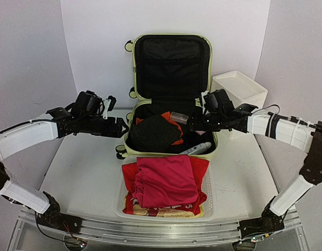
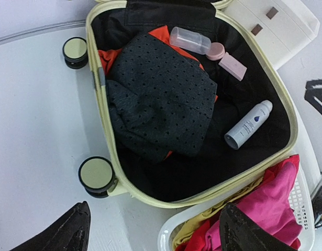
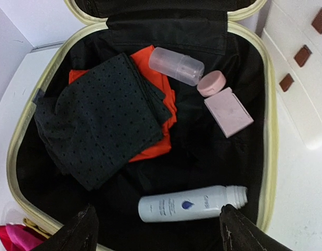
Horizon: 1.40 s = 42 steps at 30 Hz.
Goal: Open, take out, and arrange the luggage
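The pale yellow-green luggage (image 1: 130,149) lies open at the table's middle back, its lid (image 1: 172,65) upright with black lining. Inside lie a black dotted garment (image 1: 153,132) over an orange one (image 3: 159,117), a clear bottle (image 3: 176,65), a pink round cap (image 3: 211,82), a pink flat case (image 3: 228,111) and a white spray bottle (image 3: 192,203). My left gripper (image 1: 122,127) is open and empty, beside the luggage's left rim. My right gripper (image 1: 193,123) is open and empty, over the luggage's right side; in its wrist view the jaws stand wide either side of the white spray bottle.
A white mesh basket (image 1: 209,194) holding red and pink clothes (image 1: 166,180) stands right in front of the luggage. A white three-drawer box (image 1: 239,89) stands to the right of the luggage. Four luggage wheels (image 2: 97,175) stick out on the left side.
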Available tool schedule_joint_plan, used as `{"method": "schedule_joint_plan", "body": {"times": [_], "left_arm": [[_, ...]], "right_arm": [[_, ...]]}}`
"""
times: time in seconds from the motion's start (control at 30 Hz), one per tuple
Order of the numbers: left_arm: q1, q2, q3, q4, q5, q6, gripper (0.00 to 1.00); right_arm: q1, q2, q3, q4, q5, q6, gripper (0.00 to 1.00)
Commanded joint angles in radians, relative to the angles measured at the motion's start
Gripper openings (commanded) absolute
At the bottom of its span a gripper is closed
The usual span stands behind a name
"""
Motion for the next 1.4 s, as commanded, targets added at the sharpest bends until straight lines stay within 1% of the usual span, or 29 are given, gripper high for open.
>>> {"method": "schedule_joint_plan", "body": {"times": [0.0,0.03,0.1,0.13,0.23,0.3,0.4,0.53,0.7,0.8,0.9,1.07,1.1,1.2,1.23,1.3,1.37], "left_arm": [[0.012,0.134,0.153,-0.040,0.099,0.037,0.82],[0.015,0.172,0.175,-0.043,0.100,0.038,0.79],[0.018,0.222,0.215,-0.045,0.099,0.043,0.70],[0.019,0.247,0.234,-0.045,0.096,0.043,0.67],[0.023,0.315,0.296,-0.062,0.086,0.046,0.63],[0.025,0.338,0.314,-0.063,0.087,0.042,0.61],[0.025,0.349,0.318,-0.061,0.079,0.044,0.59],[0.024,0.341,0.308,-0.062,0.060,0.067,0.59],[0.025,0.310,0.284,-0.059,0.047,0.088,0.59],[0.025,0.293,0.267,-0.054,0.040,0.088,0.58],[0.025,0.288,0.260,-0.055,0.046,0.089,0.56],[0.025,0.285,0.256,-0.055,0.047,0.094,0.55],[0.024,0.285,0.254,-0.055,0.047,0.094,0.54],[0.025,0.277,0.250,-0.054,0.056,0.093,0.54],[0.025,0.274,0.252,-0.054,0.062,0.093,0.54],[0.025,0.268,0.255,-0.054,0.070,0.095,0.54],[0.025,0.259,0.255,-0.054,0.070,0.098,0.53]], "right_arm": [[-0.042,0.149,0.172,0.055,-0.226,0.034,0.79],[-0.052,0.183,0.199,0.054,-0.248,0.047,0.79],[-0.067,0.255,0.252,0.049,-0.304,0.079,0.79],[-0.075,0.288,0.276,0.046,-0.321,0.098,0.79],[-0.099,0.383,0.347,0.042,-0.354,0.165,0.75],[-0.114,0.442,0.395,0.043,-0.371,0.201,0.71],[-0.132,0.525,0.460,0.041,-0.371,0.230,0.64],[-0.158,0.611,0.530,0.038,-0.363,0.218,0.54],[-0.183,0.724,0.613,0.011,-0.386,0.171,0.57],[-0.195,0.778,0.655,0.000,-0.412,0.164,0.56],[-0.196,0.827,0.697,-0.006,-0.434,0.173,0.54],[-0.197,0.890,0.757,-0.021,-0.486,0.199,0.47],[-0.196,0.893,0.760,-0.020,-0.500,0.204,0.43],[-0.197,0.883,0.767,-0.019,-0.539,0.210,0.13],[-0.197,0.871,0.763,-0.018,-0.545,0.210,0.05],[-0.197,0.831,0.748,-0.017,-0.554,0.204,0.00],[-0.196,0.762,0.723,-0.016,-0.546,0.203,0.00]]}}
